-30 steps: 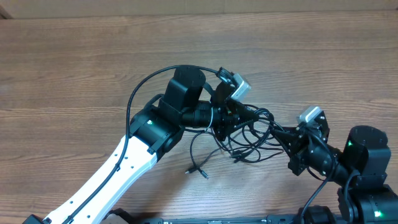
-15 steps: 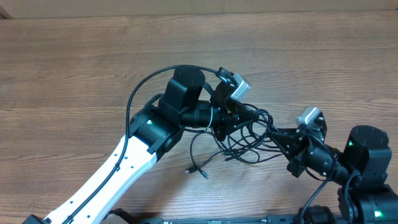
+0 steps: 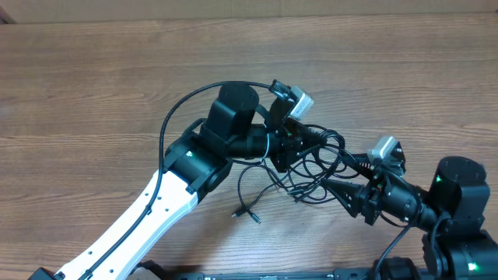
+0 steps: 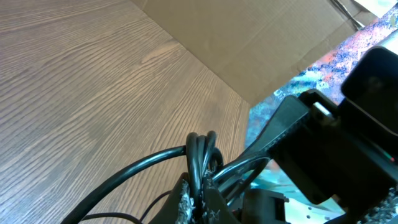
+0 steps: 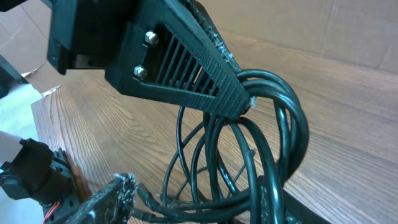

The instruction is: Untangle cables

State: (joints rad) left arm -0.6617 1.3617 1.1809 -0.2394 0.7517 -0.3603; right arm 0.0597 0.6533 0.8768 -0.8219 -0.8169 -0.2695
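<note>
- Wood-grain table (image 3: 93, 78) under everything, with a sheet of cardboard (image 4: 249, 43) standing along the far edge in the left wrist view.
- So the cables (image 3: 315, 175) are one black knot of loops, sitting right between the two sets of jaws. Pretty much all of it hangs off the left gripper.
- Left gripper (image 3: 305, 138) has its jaws pressed together on a bunch of cable strands. In its wrist view the bundle (image 4: 199, 155) comes straight up out of the pinch (image 4: 200, 198), and one strand curves away to the lower left.
- Right gripper (image 3: 334, 173) has its jaws spread wide. From its own camera (image 5: 183, 146), several cable loops (image 5: 280, 124) are pinched in the left gripper's ribbed jaws at the top. The rest of the strands drop down between the right gripper's own tape-wrapped fingers (image 5: 112, 196).
- Can't tell if either of those fingers actually touches any strand; they're at the picture's edge.
- One loose plug end (image 3: 250, 212) lies flat on the wood, off to the side of the left jaws and below them in the overhead view, well away from the right jaws.
</note>
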